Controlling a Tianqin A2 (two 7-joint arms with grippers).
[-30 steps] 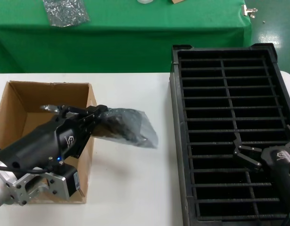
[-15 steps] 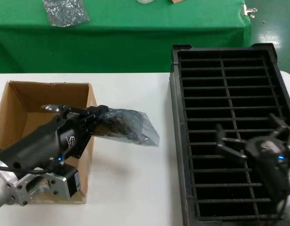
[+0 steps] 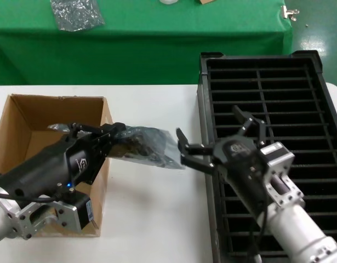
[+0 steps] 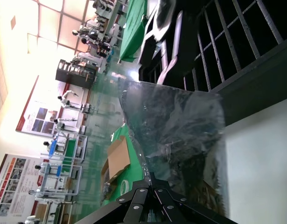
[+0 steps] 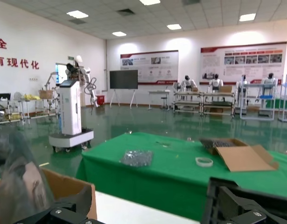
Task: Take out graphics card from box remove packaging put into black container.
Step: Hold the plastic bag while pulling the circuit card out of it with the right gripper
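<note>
Both grippers meet at the packaging [image 3: 149,147]: left gripper [image 3: 110,137] clamps it beside the box [image 3: 26,118]; right gripper [image 3: 184,150] spreads wide at its far end.

Head camera looks down; both wrist cameras share the packaging [image 3: 149,147].

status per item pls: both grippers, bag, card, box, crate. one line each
left gripper: shut on the packaging, over the box's right wall
packaging: held above the white table, card still inside
graphics card: bagged, dark shape only
right gripper: open, at the bag's free end
box: open-topped, upright
black container: slots in view unfilled
spare bag: lying on green cloth
</note>
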